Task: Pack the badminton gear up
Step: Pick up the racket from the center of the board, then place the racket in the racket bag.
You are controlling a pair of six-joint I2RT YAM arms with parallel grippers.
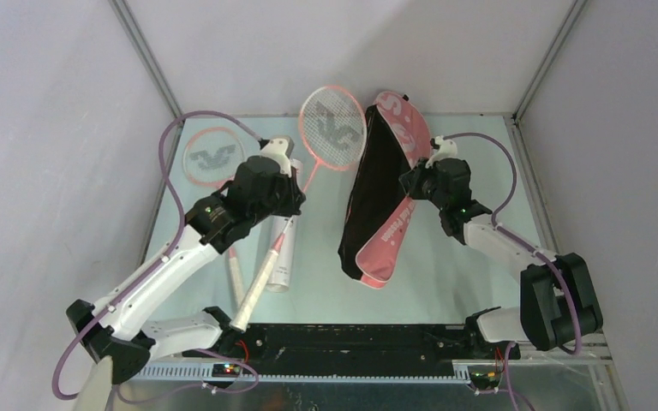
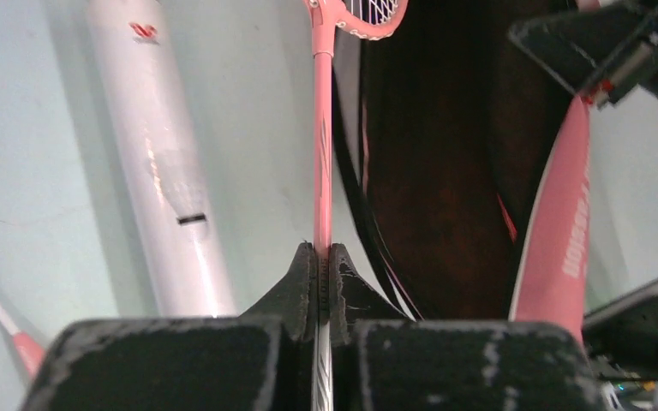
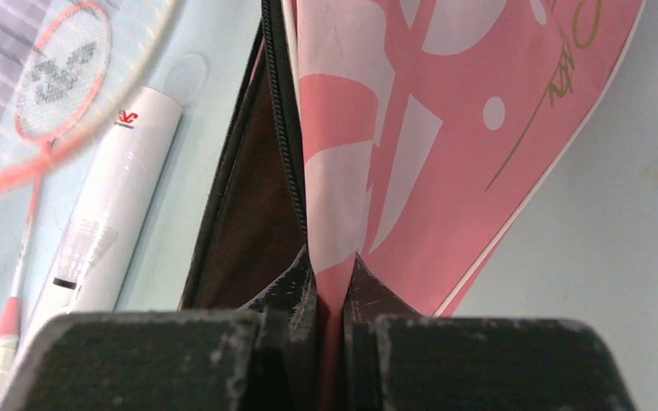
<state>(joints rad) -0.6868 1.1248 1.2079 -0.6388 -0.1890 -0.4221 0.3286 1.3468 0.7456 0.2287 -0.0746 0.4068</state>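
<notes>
My left gripper (image 1: 294,202) is shut on the shaft of a pink-framed racket (image 1: 332,128), whose head is raised beside the open mouth of the pink racket bag (image 1: 383,205); the shaft (image 2: 322,154) runs straight out from between the fingers. My right gripper (image 1: 411,181) is shut on the bag's upper pink flap (image 3: 368,145) and holds it up, showing the dark inside (image 3: 253,223). A second racket (image 1: 214,157) lies flat at the back left. The long white tube (image 1: 281,248) lies under my left arm, with a shuttlecock printed on it (image 3: 77,257).
Grey enclosure walls close in the back and sides, with metal posts at the back corners. The arm bases and a black rail (image 1: 351,338) run along the near edge.
</notes>
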